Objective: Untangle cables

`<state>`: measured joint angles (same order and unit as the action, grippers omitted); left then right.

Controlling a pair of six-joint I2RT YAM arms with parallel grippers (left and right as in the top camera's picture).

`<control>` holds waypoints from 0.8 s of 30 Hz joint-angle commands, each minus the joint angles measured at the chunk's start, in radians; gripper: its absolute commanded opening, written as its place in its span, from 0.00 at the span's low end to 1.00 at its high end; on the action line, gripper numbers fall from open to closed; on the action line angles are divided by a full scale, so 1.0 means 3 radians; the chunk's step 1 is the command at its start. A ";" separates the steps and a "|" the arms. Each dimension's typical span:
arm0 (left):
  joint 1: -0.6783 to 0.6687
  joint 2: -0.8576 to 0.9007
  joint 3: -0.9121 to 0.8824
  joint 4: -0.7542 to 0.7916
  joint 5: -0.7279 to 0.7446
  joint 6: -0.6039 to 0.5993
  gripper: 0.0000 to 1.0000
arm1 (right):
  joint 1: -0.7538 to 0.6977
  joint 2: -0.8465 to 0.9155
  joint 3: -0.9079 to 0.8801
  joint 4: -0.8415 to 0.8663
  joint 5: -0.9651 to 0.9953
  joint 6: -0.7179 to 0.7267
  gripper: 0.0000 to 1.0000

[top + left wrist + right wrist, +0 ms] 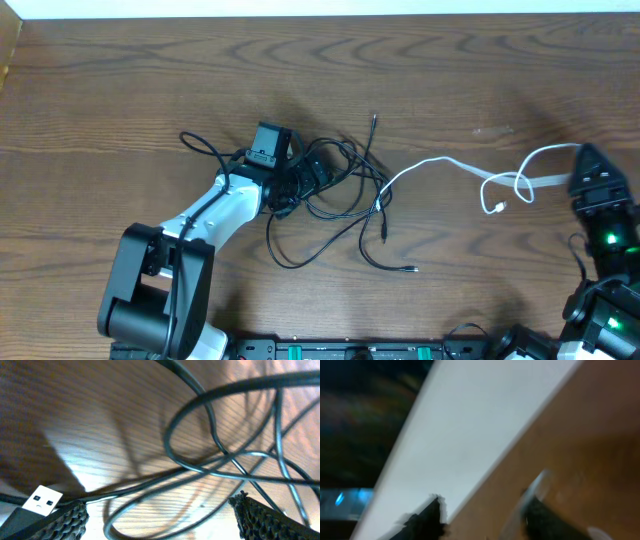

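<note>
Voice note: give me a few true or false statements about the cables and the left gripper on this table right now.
1. The left gripper is open, low over the black cables. True.
2. The white cable lies to the left of the black tangle. False: it stretches away to the right of it.
3. A USB plug shows beside one left finger. True.
4. The table is plain white. False: it is brown wood grain.

Left arm (215, 210) reached forward and inward from the bottom-left base, wrist low. Left gripper (292, 182) pointed down, jaws spread wide. Right arm (605, 260) sat at the right edge. Right gripper (588, 168) pointed away from base, fingers (427, 520) parted, wrist view blurred.
</note>
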<state>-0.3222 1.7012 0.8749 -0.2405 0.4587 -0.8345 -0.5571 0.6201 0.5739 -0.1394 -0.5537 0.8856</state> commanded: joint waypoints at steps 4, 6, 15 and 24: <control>-0.0079 0.0243 -0.0179 -0.0062 0.0923 -0.0211 0.97 | 0.0060 0.0024 0.0019 -0.0557 0.0080 -0.0474 0.88; -0.0144 0.0243 -0.0179 -0.0045 0.1144 -0.0418 0.97 | 0.0060 0.0032 0.0019 -0.0701 0.0161 -0.0492 0.95; -0.0777 0.0243 -0.0179 0.0327 0.1090 -0.1442 0.97 | 0.0254 0.0103 0.0019 -0.0999 0.0229 -0.0547 0.99; -0.1269 0.0243 -0.0179 0.0594 -0.0687 -0.1504 0.26 | 0.0566 0.0308 0.0019 -0.1230 0.0209 -0.0787 0.99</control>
<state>-0.6872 1.7638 0.8326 -0.0498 0.5137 -1.2774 -0.4168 0.6926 0.5739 -0.4942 -0.4938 0.6983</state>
